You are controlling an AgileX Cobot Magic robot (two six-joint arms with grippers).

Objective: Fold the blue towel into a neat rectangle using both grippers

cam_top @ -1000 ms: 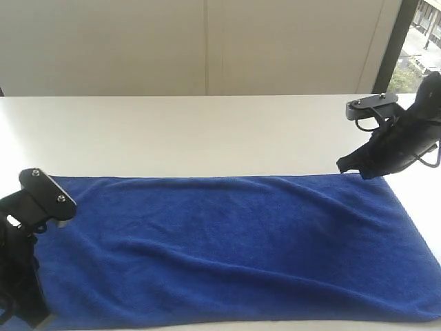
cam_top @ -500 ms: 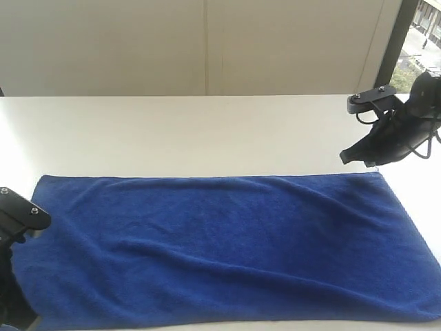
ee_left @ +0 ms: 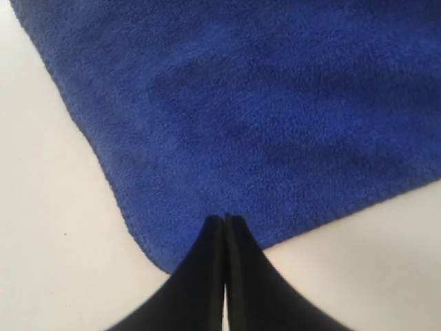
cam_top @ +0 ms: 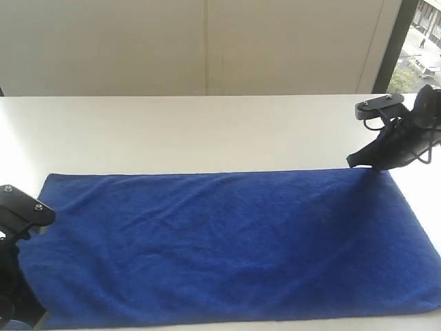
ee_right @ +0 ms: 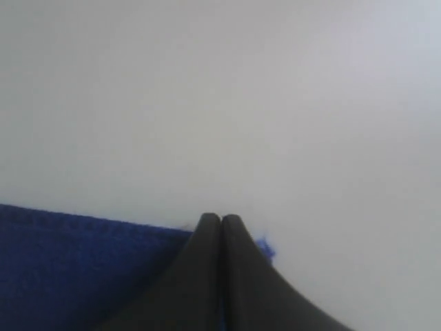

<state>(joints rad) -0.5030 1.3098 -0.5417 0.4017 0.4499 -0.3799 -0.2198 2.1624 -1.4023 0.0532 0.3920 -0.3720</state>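
The blue towel [cam_top: 234,245] lies spread flat and long on the white table [cam_top: 207,131]. My left gripper [cam_top: 24,307] sits low at the towel's near left corner. In the left wrist view its black fingertips [ee_left: 225,221] are pressed together over that corner of the towel [ee_left: 262,117], shut above the cloth. My right gripper [cam_top: 358,163] is at the far right corner. Its fingers [ee_right: 220,222] are shut, with the towel [ee_right: 76,269] on one side of them and a blue tuft [ee_right: 265,247] on the other. I cannot see the white label.
A pale wall [cam_top: 207,48] runs behind the table, with a dark window frame [cam_top: 393,48] at the far right. Bare white tabletop lies beyond the towel's far edge. The towel's near edge runs close to the table's front edge [cam_top: 241,327].
Both grippers have drawn outward, the left toward the near left and the right toward the far right. The towel's wrinkles have been pulled out and it now lies flatter and straighter.
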